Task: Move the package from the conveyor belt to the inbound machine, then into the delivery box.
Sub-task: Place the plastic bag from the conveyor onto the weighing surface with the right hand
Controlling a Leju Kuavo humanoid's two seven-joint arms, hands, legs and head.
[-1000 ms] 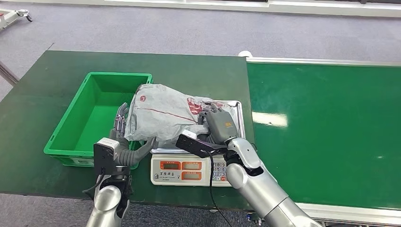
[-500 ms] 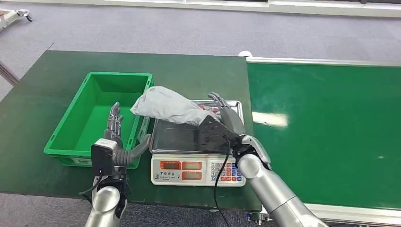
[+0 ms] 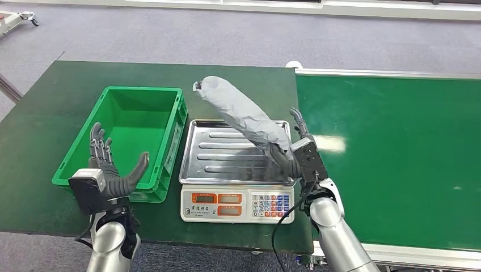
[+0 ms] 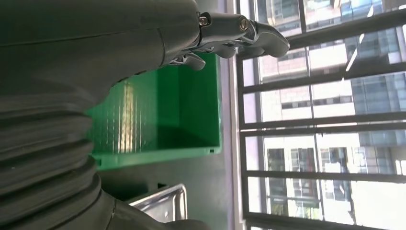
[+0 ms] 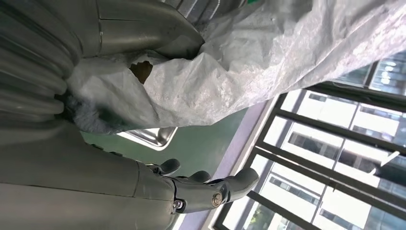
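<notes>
The grey plastic package (image 3: 238, 110) hangs in the air, slanting up from my right hand (image 3: 303, 156) toward the far corner of the green delivery box (image 3: 130, 122). My right thumb carries its lower end above the right edge of the scale's steel tray (image 3: 221, 158). In the right wrist view the crumpled package (image 5: 268, 62) hangs on my right thumb, clear of the open fingers. My left hand (image 3: 110, 167) is raised at the box's near left corner, fingers spread and holding nothing. The left wrist view looks past my left hand (image 4: 143, 28) at the box wall (image 4: 163, 115).
The weighing scale (image 3: 227, 204), with its keypad and displays, stands at the table's front edge between the box and the green conveyor belt (image 3: 397, 153). The dark green table (image 3: 57, 102) extends left and behind the box.
My right hand has lifted the package off the scale tray and swung it upward, leaving the tray bare. My left hand has let go of the package and moved left, fingers spread.
</notes>
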